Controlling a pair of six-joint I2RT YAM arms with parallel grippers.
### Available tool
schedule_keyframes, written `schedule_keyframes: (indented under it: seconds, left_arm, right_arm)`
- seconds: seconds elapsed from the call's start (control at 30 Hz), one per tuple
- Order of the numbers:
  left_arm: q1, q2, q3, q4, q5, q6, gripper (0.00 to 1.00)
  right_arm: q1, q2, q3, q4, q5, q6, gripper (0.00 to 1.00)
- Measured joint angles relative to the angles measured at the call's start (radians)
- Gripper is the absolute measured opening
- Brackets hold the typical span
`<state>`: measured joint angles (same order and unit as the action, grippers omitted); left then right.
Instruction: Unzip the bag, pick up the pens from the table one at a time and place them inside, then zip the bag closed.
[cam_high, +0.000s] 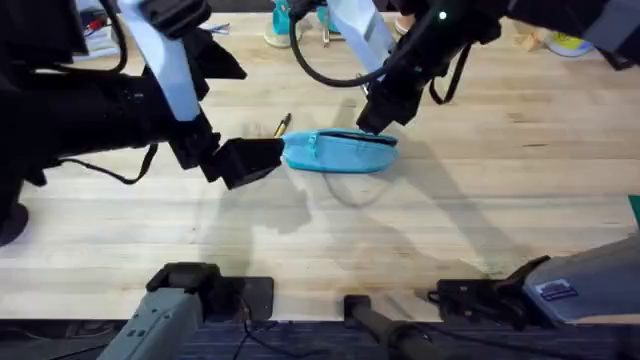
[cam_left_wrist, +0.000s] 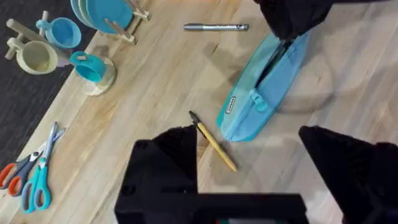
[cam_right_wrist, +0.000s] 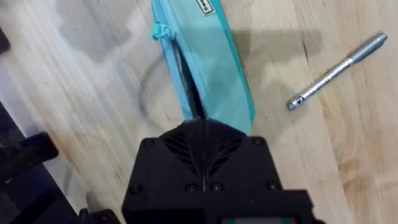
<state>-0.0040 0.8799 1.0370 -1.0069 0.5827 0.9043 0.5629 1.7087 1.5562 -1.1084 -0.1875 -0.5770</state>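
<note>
Light butcher-block table (cam_high: 480, 200), with the blue bag (cam_high: 340, 152) lying flat mid-table. A yellow pen (cam_left_wrist: 215, 145) sits just beside one end, a silver pen (cam_left_wrist: 216, 27) nearby, and scissors (cam_left_wrist: 31, 177) well off toward the edge.

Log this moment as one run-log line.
stage: bag unzipped | right gripper: shut above bag end | left gripper: open, near other end | yellow pen, silver pen: on table

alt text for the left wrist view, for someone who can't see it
A light blue bag lies on a wooden table, the right gripper at its far end. A yellow pen lies just ahead of the open left gripper; a silver pen lies beyond, scissors off to one side.
</note>
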Motion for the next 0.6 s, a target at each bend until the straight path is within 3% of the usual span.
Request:
schedule_keyframes:
  seconds: [0.6]
  left_arm:
    - [0.0, 0.0, 0.0, 0.0, 0.0, 0.0, 0.993]
  right_arm:
    - [0.001, 0.0, -0.076, 0.076, 0.0, 0.0, 0.029]
